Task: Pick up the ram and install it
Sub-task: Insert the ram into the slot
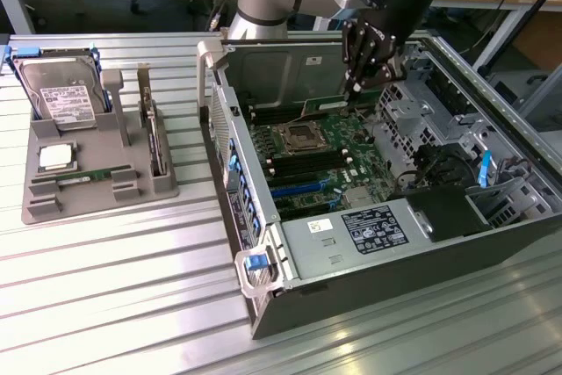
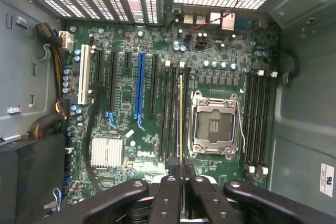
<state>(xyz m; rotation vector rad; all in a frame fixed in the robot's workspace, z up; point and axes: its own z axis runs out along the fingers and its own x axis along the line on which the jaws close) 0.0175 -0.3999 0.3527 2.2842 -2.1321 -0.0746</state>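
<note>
Clamped on the ram (image 2: 181, 124), the pincer (image 2: 181, 174) hangs inside the open computer case (image 1: 413, 261), its fingers (image 2: 169, 198) pressed together on the stick's middle. Seen from the wrist, the ram shows edge-on as a thin yellowish line, its long axis running along the memory slots (image 2: 172, 114) beside the processor socket (image 2: 215, 124), and its far end reaching toward the slot latches. It lines up with a slot between the dark slots and the socket; whether it is seated or just above cannot be told. In the exterior view the pincer (image 1: 362, 85) sits over the far part of the motherboard (image 1: 307, 164), with the ram (image 1: 329, 103) stretching from it toward that view's left and right, roughly level and close to the board. Room around it is tight: the socket's metal frame lies just beside the stick on one side, more slots on the other, and the case's back wall (image 1: 281, 68) stands close behind. A second bank of slots (image 2: 257, 119) lies past the socket, well apart from the stick. Card slots, one blue (image 2: 139, 87) and one white (image 2: 84, 80), and a finned heat sink (image 2: 106, 152) sit farther off. On the counter (image 1: 105, 305), to the exterior view's left of the case, a grey tray (image 1: 97, 173) holds a hard drive (image 1: 60, 90), a square silver chip (image 1: 55, 157) and another green stick (image 1: 83, 177) lying flat.
</note>
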